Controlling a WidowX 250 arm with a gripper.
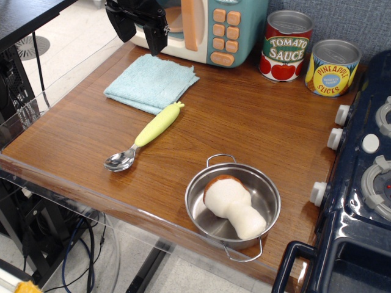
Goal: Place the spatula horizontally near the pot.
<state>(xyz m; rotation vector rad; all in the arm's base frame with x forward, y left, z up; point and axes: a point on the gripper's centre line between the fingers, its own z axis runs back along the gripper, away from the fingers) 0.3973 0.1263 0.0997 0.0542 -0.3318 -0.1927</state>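
One claw is all I have, and it (139, 23) hangs spread and empty at the back left, above the blue cloth (151, 82). Below and slightly right lies the spatula (145, 137), its long axis diagonal, metal bowl toward the front edge, handle tip touching the cloth. Further right sits the pot (233, 204), apart from it
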